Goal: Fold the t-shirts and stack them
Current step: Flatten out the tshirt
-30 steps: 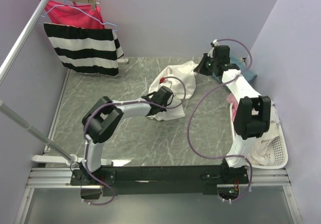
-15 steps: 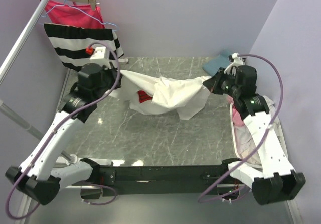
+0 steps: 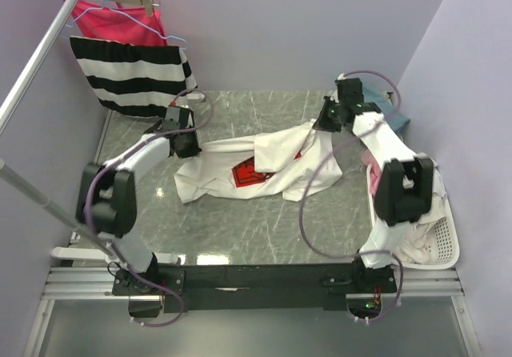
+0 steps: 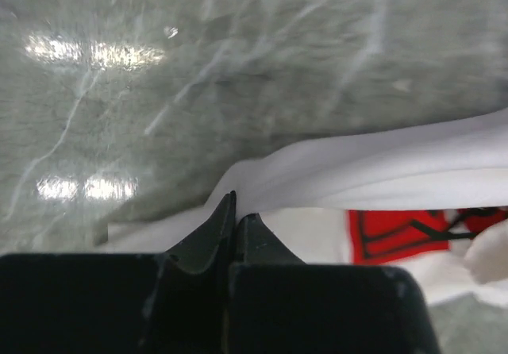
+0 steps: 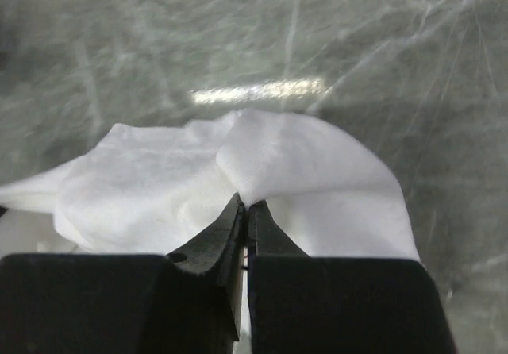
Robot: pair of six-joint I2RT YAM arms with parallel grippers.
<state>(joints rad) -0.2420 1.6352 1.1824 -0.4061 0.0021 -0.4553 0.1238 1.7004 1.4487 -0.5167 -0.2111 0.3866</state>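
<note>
A white t-shirt with a red square logo lies spread across the middle of the marble table, creased, logo up. My left gripper is shut on its left edge. In the left wrist view the jaws pinch a white fold beside the red print. My right gripper is shut on the shirt's right end, and the right wrist view shows white cloth bunched at its closed tips. A teal-blue t-shirt peeks out behind the right arm.
A white basket at the right table edge holds white and pink cloth. At the back left a striped garment and a red-pink one hang from a metal rail.
Half a second ago the shirt hung stretched in the air between both grippers. Now it rests on the table with the logo up, and both grippers are down at its ends.
</note>
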